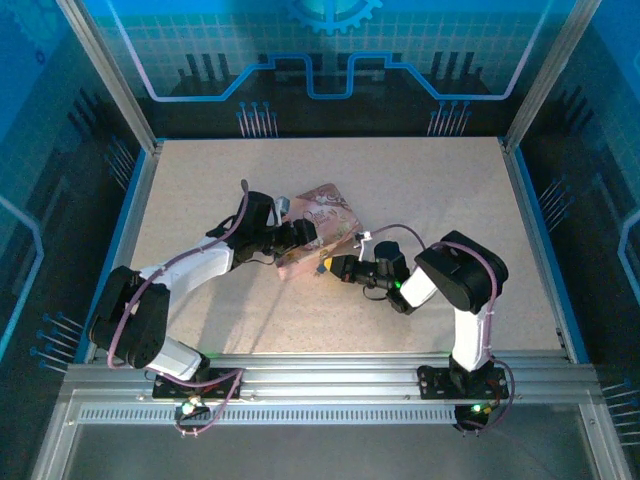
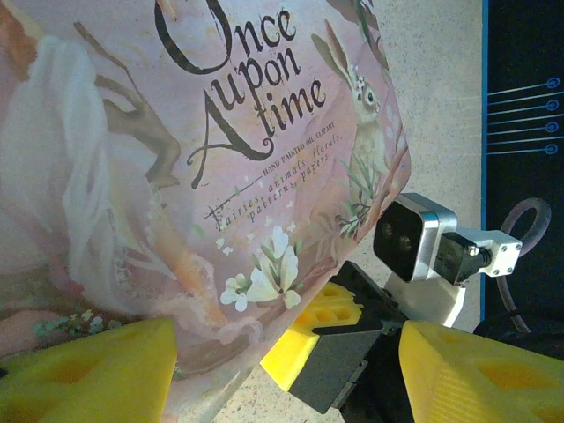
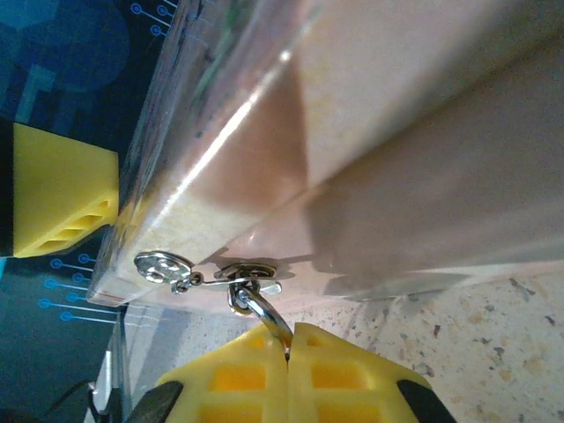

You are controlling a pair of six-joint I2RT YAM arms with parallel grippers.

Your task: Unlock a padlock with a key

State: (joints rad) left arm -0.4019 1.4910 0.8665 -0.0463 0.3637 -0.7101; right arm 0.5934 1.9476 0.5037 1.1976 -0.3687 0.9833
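Top external view — progress toward unlocking, read left to right. The left hand (image 1: 297,240) reaches in over the tabletop (image 1: 420,180) and meets the near-left edge of the pink tin (image 1: 330,212). The tin sits tilted, with a side wall turned toward the right arm. The right hand (image 1: 328,267) lies just beside that wall.

Left wrist view: the two yellow fingers (image 2: 88,370) stand wide apart, with the tin's printed lid between them. The left one touches the tin's lower edge, but this hand is not clamped on the tin.

Right wrist view: the right hand's fingers are pressed fully together on a small bright loop (image 3: 256,304). The loop hooks into the clasp (image 3: 247,271) on the tin's wall, low down and close to the tabletop. It is too small to tell whether it is the padlock's shackle or part of the key.

Judged stage — the approach is done, and the working hand is at the clasp. The loop is still hooked in, so nothing has come undone. Seating or turning the key and freeing the shackle seem to remain.
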